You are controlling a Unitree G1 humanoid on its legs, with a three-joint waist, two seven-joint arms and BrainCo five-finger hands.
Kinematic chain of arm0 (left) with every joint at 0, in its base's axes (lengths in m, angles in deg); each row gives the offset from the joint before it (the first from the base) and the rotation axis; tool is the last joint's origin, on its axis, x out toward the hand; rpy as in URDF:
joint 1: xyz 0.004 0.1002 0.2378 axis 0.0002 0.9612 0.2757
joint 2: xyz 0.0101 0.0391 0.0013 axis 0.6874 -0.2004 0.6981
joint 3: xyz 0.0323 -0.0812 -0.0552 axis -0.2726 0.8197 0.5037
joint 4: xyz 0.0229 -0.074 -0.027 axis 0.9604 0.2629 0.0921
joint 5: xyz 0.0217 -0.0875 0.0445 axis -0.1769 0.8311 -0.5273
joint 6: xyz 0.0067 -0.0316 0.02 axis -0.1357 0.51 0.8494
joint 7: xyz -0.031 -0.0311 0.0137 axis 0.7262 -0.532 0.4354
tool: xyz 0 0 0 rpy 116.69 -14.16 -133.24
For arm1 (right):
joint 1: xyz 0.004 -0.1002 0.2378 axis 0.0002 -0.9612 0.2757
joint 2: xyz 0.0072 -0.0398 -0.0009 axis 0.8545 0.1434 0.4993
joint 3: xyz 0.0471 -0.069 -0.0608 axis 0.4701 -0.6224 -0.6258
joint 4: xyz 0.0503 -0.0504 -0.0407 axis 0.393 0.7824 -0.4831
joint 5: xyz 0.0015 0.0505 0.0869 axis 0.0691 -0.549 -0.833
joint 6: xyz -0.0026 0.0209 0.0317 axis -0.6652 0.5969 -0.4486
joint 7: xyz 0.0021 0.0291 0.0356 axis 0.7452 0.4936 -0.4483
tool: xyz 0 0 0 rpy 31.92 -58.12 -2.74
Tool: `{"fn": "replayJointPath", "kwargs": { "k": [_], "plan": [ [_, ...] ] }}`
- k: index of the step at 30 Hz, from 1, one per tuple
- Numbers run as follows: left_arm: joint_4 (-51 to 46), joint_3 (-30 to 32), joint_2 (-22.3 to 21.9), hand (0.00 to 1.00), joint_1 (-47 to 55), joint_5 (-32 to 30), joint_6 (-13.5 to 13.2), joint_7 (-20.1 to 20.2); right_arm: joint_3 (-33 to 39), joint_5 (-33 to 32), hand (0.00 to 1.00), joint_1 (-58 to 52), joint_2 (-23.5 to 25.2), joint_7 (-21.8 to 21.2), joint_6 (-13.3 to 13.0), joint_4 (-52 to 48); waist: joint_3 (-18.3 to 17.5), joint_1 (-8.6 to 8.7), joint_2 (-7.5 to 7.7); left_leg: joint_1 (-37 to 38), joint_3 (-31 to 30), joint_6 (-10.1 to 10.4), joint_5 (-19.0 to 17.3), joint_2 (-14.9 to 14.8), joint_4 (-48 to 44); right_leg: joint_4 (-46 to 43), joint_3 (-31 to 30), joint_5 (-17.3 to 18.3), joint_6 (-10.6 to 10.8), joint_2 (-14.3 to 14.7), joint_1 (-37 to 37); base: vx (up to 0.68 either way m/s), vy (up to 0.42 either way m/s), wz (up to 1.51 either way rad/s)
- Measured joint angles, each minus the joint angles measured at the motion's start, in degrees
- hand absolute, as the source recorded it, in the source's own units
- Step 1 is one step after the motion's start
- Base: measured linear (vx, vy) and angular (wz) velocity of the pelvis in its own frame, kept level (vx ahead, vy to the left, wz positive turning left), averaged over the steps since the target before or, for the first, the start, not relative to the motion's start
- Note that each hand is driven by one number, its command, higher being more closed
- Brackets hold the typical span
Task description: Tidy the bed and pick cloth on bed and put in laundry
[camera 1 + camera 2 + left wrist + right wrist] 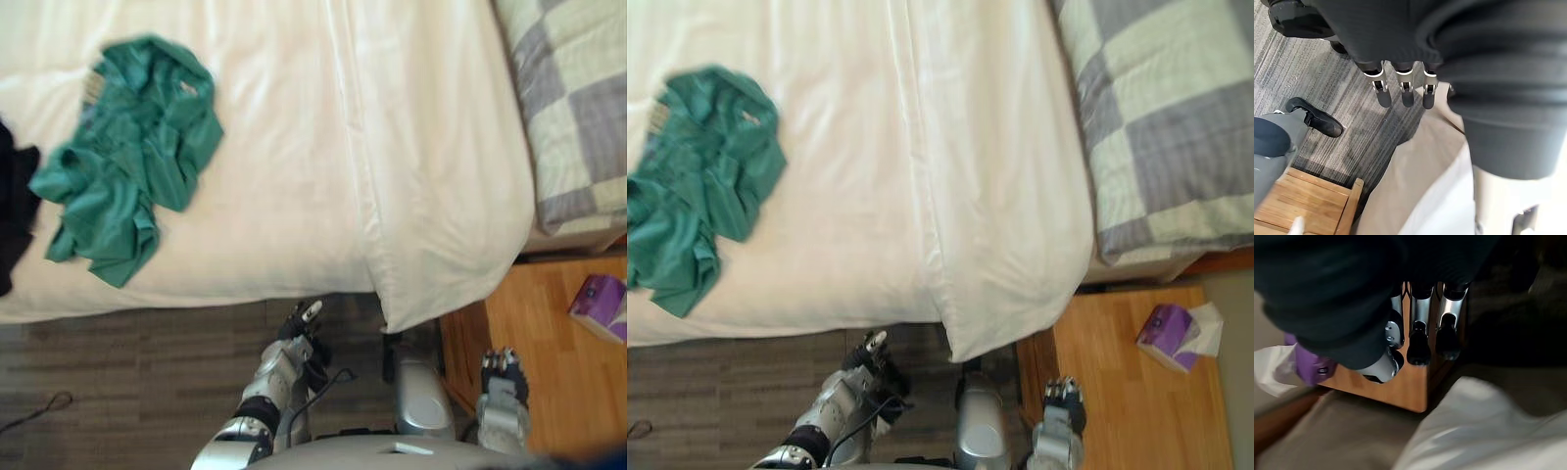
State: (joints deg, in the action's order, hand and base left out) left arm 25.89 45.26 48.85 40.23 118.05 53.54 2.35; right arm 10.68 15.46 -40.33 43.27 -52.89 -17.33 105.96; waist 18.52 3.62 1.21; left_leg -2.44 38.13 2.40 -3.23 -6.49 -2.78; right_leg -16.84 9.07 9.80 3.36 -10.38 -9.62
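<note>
On wide white-sheeted bed (323,147), left part: crumpled teal-green fabric cloth (127,157), untouched; black garment (14,211) at bed's left edge. Below bed's near edge: left robot hand (302,328), fingers straight, empty; off bed's near right corner: right robot hand (504,374), fingers relaxed, empty, by light wooden surface (534,333) bearing purple tissue box (600,305).

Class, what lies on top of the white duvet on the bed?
A crumpled green garment lies on the white duvet, a black cloth at the view's left edge. Anything beneath them is covered.
</note>
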Motion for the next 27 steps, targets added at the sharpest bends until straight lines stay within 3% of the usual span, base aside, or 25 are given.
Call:
{"fn": "replayJointPath", "kwargs": {
  "k": [1, 2, 4, 6, 7, 9, 10, 13, 15, 16, 17, 19, 21, 22, 23, 24, 25, 26, 27],
  "plan": [
    [-0.01, 0.04, 0.53, 0.0, 2.07, -3.07, 1.07, 0.02, -1.6, 18.46, 0.0, -0.47, -0.01, 0.21, 4.46, 3.82, -2.33, -0.05, 0.4, 1.84, -1.73, 0.17, 0.64, 0.49, 1.56, 0.16, 2.18, 0.44, 0.68, -0.23, 2.54, 0.06, -0.019, 0.59],
    [-0.01, 0.08, 1.01, 0.0, 3.07, -4.89, 1.84, 0.02, -3.07, 27.22, 0.0, -0.48, -0.03, -0.14, 6.41, 6.25, -3.56, -0.11, 0.76, 2.43, -3.3, 0.1, 0.86, 0.87, 2.28, -0.1, 3.42, 1.11, 1.11, -0.55, 3.7, 0.06, -0.033, 0.8],
    [0.18, -0.14, 1.95, 0.0, 4.83, -8.19, 3.24, -0.01, -3.92, 39.03, 0.0, -0.05, -1.23, -1.2, 6.78, 8.14, -5.01, -0.16, 1.76, 2.72, -7.23, -0.29, 1.19, 2.04, 2.76, -1.02, 4.68, 2.59, 1.36, -1.15, 5.53, 0.02, -0.043, 0.89],
    [0.68, -0.45, 2.73, 0.0, 5.44, -11.71, 3.12, 0.03, -5.57, 40.54, 0.0, 0.35, -2.67, -1.45, 6.8, 10.05, -4.99, -0.53, 1.74, 3.12, -9.35, -0.57, 1.58, 2.65, 2.81, -0.62, 6.14, 2.73, 1.17, -1.48, 7.62, 0.0, -0.005, 0.7],
    [0.69, -0.75, 3.69, 0.0, 5.53, -14.57, 2.26, -0.09, -6.35, 40.47, 0.0, 0.88, -3.55, -1.49, 6.95, 11.5, -5.02, -1.52, 1.82, 3.35, -10.27, -0.67, 1.35, 3.14, 1.97, -0.07, 6.12, 3.15, 0.48, -1.81, 8.56, -0.03, 0.024, 0.41],
    [0.99, -0.77, 4.59, 0.0, 5.71, -16.43, -0.21, -1.51, -7.85, 40.47, 0.0, 2.98, -5.58, -2.4, 7.7, 13.74, -4.81, -1.41, 1.47, -0.56, -11.6, -1.08, -2.64, 2.3, -6.6, -0.92, 6.64, 4.3, 1.22, -2.87, 9.24, -0.06, 0.031, 0.36],
    [1.24, -0.82, 4.66, 0.0, 5.61, -16.31, -1.88, -2.82, -8.57, 40.5, 0.0, 3.81, -7.16, -3.31, 8.04, 13.91, -4.02, -0.84, 0.23, -3.83, -12.59, -1.28, -5.68, 0.85, -14.1, -2.66, 7.77, 5.38, 1.88, -3.52, 9.22, -0.11, 0.055, 0.43],
    [1.37, -0.8, 5.43, 0.0, 5.84, -15.85, -4.22, -3.88, -8.53, 40.09, 0.0, 4.26, -8.78, -3.49, 8.84, 13.92, -3.0, -0.98, -1.47, -7.09, -13.56, -1.81, -7.42, -0.05, -22.56, -9.38, 8.94, 8.38, 2.67, -6.32, 7.87, -0.15, 0.062, 0.38],
    [1.76, -0.82, 6.69, 0.0, 6.63, -15.93, -5.41, -4.19, -7.81, 39.55, 0.0, 4.74, -9.17, -2.94, 8.73, 15.01, -3.16, -1.02, -1.4, -7.71, -13.79, -2.22, -8.22, 1.43, -21.22, -12.45, 8.42, 10.68, 2.75, -8.62, 5.9, -0.15, 0.035, 0.27],
    [2.11, -0.65, 7.45, 0.0, 6.66, -15.98, -5.98, -4.65, -6.6, 39.68, 0.0, 4.97, -8.72, -2.9, 8.68, 15.88, -2.9, -0.81, -0.41, -8.93, -13.68, -1.93, -8.92, 1.78, -22.78, -13.45, 8.26, 10.85, 2.93, -10.64, 4.34, -0.09, -0.02, 0.16],
    [2.4, -0.67, 7.93, 0.0, 6.87, -15.99, -6.22, -4.63, -5.02, 39.71, 0.0, 5.01, -8.64, -2.58, 8.62, 16.24, -3.08, -0.87, -0.75, -9.76, -13.92, -2.69, -9.77, 0.34, -25.04, -13.54, 7.8, 10.5, 2.86, -10.86, 3.93, -0.07, -0.11, -0.07],
    [4.24, -0.31, 8.98, 0.0, 9.11, -16.49, -6.98, -4.64, -1.56, 39.85, 0.0, 4.76, -8.76, -2.0, 7.37, 18.38, -3.44, 0.45, -1.29, -9.33, -18.87, -0.74, -10.45, -7.8, -28.11, -13.69, 5.64, 9.59, 4.14, -12.01, 3.62, -0.03, -0.023, -0.26],
    [4.63, -0.26, 9.05, 0.0, 9.82, -16.63, -8.84, -4.91, 1.04, 39.84, 0.0, 4.65, -9.19, -1.76, 6.16, 20.1, -4.03, 0.67, -2.29, -9.39, -23.14, -0.06, -10.04, -12.75, -25.94, -14.62, 3.91, 9.12, 5.6, -12.66, 1.95, -0.05, 0.275, -0.22],
    [5.23, -1.14, 9.31, 0.0, 9.42, -16.63, -9.78, -4.87, 3.5, 39.82, 0.0, 4.56, -9.27, -1.64, 5.04, 21.32, -4.24, 0.9, -2.66, -8.95, -25.67, 0.91, -9.47, -15.41, -24.41, -15.52, 2.53, 8.46, 8.07, -14.38, 1.08, -0.02, 0.423, -0.17],
    [5.25, -1.93, 9.14, 0.0, 9.34, -16.64, -9.81, -4.67, 4.31, 39.85, 0.0, 4.52, -9.28, -1.63, 4.86, 21.56, -4.34, 1.14, -2.82, -8.47, -26.26, 2.54, -8.86, -15.64, -23.5, -15.35, 2.26, 7.96, 9.18, -15.09, 1.19, 0.01, 0.62, 0.01],
    [5.36, -4.4, 8.75, 0.0, 9.28, -16.91, -9.62, -3.97, 5.59, 40.21, 0.0, 4.21, -9.29, -1.42, 4.62, 21.52, -4.79, 2.06, -3.61, -7.67, -26.16, 7.16, -6.76, -15.33, -21.66, -13.62, 2.13, 6.46, 10.53, -16.73, 2.39, 0.04, 0.654, 0.12],
    [5.62, -6.13, 10.04, 0.0, 7.36, -19.79, -9.14, -3.11, 7.29, 40.63, 0.0, 4.32, -7.53, -0.89, 4.57, 22.01, -4.73, 1.74, -1.97, -7.77, -25.18, 11.77, -6.86, -13.04, -24.63, -12.02, 0.5, 2.61, 9.25, -19.57, 3.55, 0.04, 0.672, 0.12],
    [6.33, -6.95, 10.34, 0.0, 6.45, -20.55, -8.79, -3.04, 8.17, 40.66, 0.0, 4.38, -6.94, -0.76, 4.51, 22.09, -4.63, 1.44, -1.49, -7.62, -24.82, 11.5, -7.86, -12.11, -25.17, -11.5, 0.33, -0.76, 4.95, -20.18, 3.56, 0.01, 0.653, 0.05],
    [6.72, -7.63, 10.3, 0.0, 6.22, -20.51, -8.4, -3.06, 8.59, 40.74, 0.0, 4.62, -5.84, -0.6, 4.56, 22.23, -4.73, 1.47, -1.84, -7.26, -24.06, 9.89, -8.6, -11.65, -25.36, -10.89, 1.05, -6.72, -3.37, -20.05, 3.1, 0.01, 0.607, -0.19]
  ]
}}
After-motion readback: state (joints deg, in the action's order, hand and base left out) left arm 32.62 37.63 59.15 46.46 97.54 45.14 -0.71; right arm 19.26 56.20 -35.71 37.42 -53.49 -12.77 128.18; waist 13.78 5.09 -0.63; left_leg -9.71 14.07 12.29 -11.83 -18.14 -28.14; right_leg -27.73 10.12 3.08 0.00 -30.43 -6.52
